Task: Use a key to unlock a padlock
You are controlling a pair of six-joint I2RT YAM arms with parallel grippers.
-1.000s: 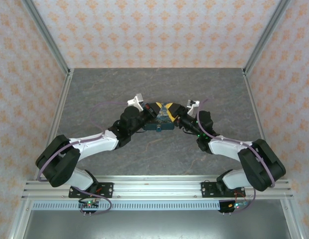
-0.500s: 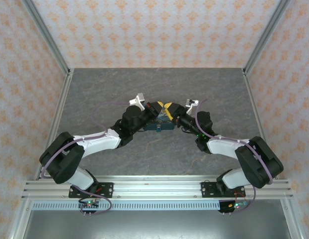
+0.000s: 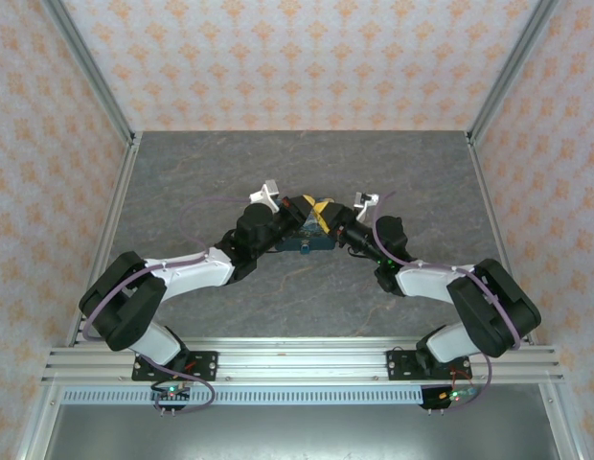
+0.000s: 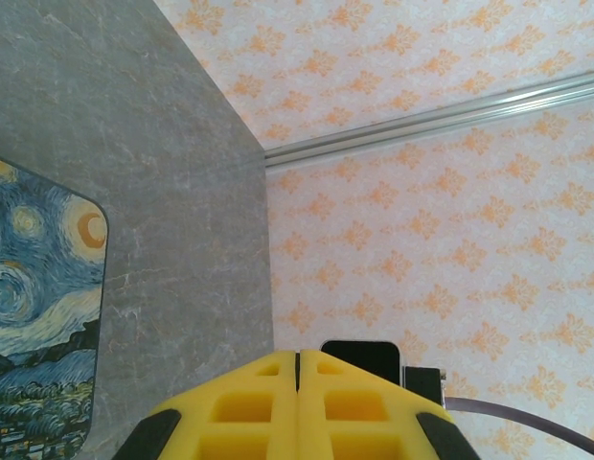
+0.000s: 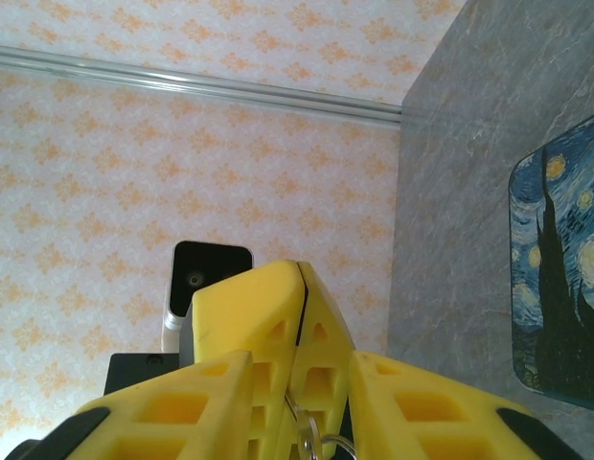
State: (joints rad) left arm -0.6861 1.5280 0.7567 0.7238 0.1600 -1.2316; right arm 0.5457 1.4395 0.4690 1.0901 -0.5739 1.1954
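The starry-night box [image 3: 307, 234] lies flat on the grey table, seen at the left edge [image 4: 38, 316] in the left wrist view and at the right edge [image 5: 565, 278] in the right wrist view. Both grippers meet just above its far end. My left gripper [image 3: 309, 205] [image 4: 298, 356] is shut. In the right wrist view its closed yellow tips [image 5: 295, 287] sit between my right gripper's [image 5: 299, 359] open fingers [image 5: 182, 402], and a silver key ring [image 5: 316, 443] hangs from their seam. The key's teal head is hidden. A tiny teal spot [image 3: 305, 246] shows at the box's near edge.
Grey stone-look table [image 3: 211, 172] inside patterned orange walls with aluminium rails [image 3: 86, 77]. The left wrist camera [image 4: 362, 355] sits close behind the left fingertips. Bare floor lies around the box on all sides.
Both wrists have edged inward over the box, and the right gripper has closed in on the left fingertips. The box has not moved.
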